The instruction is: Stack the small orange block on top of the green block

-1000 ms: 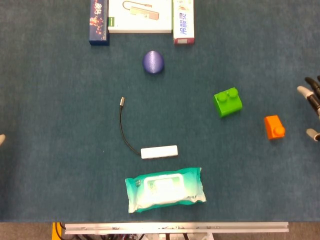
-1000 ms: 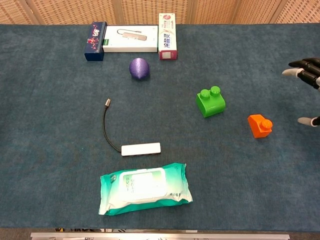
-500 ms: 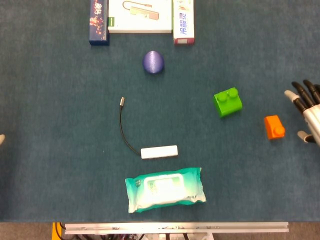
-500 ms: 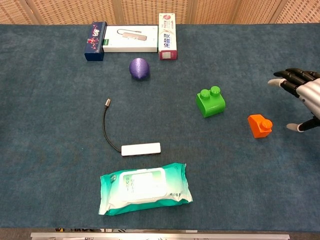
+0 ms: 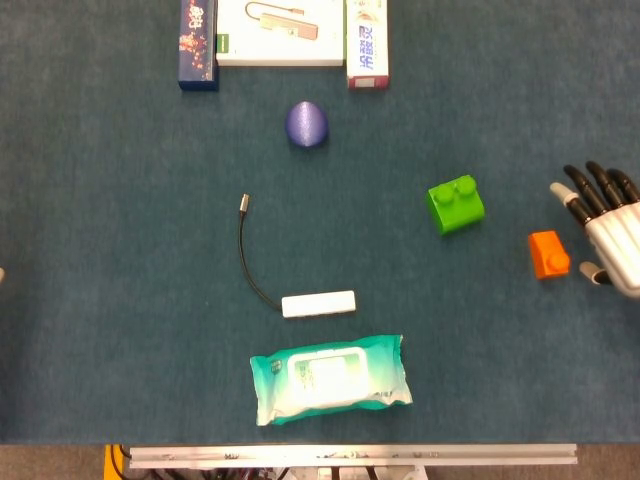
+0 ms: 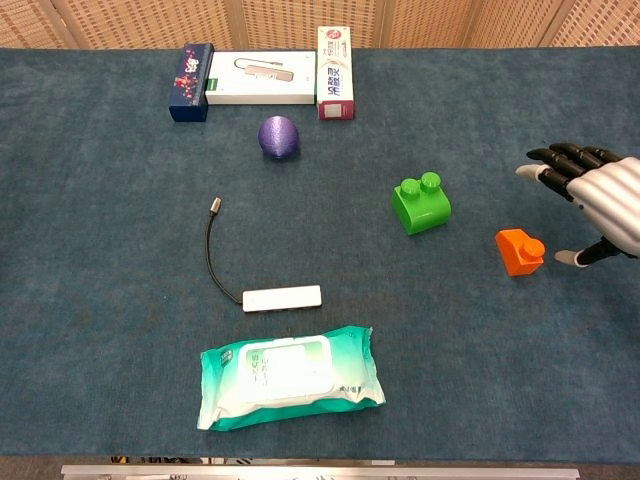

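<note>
The small orange block (image 5: 549,254) (image 6: 520,251) sits on the blue tablecloth at the right. The green block (image 5: 456,204) (image 6: 421,204), with two studs on top, stands up and to the left of it, apart from it. My right hand (image 5: 604,230) (image 6: 594,200) hovers just right of the orange block, fingers spread and thumb low beside the block, holding nothing. Of my left hand, only a pale sliver shows at the left edge of the head view (image 5: 2,275); its state is hidden.
A purple ball (image 5: 306,124) lies mid-table at the back. Three boxes (image 5: 281,35) line the far edge. A white adapter with a black cable (image 5: 317,304) and a green wipes pack (image 5: 329,378) lie toward the front.
My right hand has moved left from the table's right edge toward the orange block, fingers still spread. Both blocks stay put.
</note>
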`<action>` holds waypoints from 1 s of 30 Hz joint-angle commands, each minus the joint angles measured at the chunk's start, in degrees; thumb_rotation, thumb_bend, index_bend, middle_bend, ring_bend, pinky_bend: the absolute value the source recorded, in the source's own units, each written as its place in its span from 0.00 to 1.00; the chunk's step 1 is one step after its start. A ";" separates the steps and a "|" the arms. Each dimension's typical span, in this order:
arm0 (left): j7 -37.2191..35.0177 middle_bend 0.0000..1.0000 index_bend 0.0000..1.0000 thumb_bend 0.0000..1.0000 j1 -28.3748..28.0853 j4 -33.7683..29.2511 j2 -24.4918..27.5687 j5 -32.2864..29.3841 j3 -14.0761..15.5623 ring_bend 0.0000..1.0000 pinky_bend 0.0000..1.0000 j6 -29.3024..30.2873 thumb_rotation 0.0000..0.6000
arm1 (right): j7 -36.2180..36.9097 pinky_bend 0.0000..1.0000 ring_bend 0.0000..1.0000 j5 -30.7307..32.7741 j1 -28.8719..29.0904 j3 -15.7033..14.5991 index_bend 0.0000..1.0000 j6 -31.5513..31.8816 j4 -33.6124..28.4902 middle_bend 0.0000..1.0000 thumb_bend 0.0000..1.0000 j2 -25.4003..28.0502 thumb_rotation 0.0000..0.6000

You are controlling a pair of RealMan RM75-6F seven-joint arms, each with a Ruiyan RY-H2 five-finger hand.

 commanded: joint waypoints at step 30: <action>0.02 0.44 0.44 0.11 0.22 -0.31 0.36 -0.15 -0.07 0.30 0.38 0.08 1.00 | 0.77 0.15 0.01 -3.10 1.62 -2.33 0.14 0.75 -0.77 0.08 0.05 -2.93 1.00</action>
